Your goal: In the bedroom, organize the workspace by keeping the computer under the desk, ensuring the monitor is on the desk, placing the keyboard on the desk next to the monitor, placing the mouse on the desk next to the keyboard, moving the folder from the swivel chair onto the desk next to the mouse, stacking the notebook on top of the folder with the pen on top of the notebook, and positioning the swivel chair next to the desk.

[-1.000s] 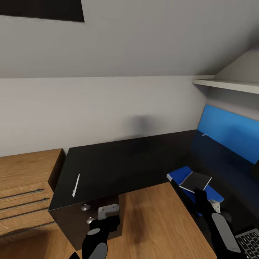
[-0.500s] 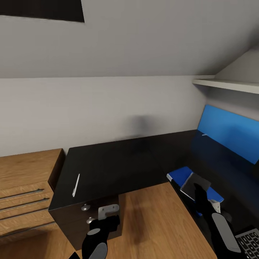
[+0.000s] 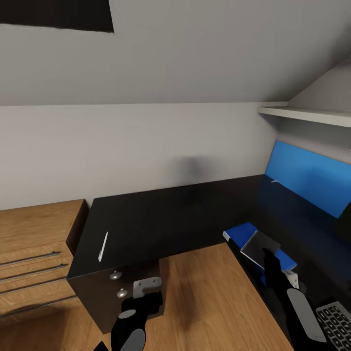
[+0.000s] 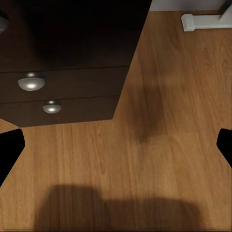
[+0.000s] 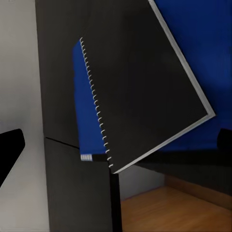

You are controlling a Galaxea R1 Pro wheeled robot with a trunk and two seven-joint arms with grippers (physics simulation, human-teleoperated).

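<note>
The right gripper (image 3: 271, 261), jaws spread wide and empty, hovers at the notebook's (image 3: 260, 247) five o'clock edge, atop the folder (image 3: 242, 232).

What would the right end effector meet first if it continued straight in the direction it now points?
Probably the notebook: the right wrist view looks straight onto its dark cover, lying on the blue folder on the desk. The right end effector appears just short of it, though depth is unclear.

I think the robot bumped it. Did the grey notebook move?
Yes. The notebook has turned on the blue folder. It now looks narrower and more askew, while the folder kept its place on the desk.
</note>
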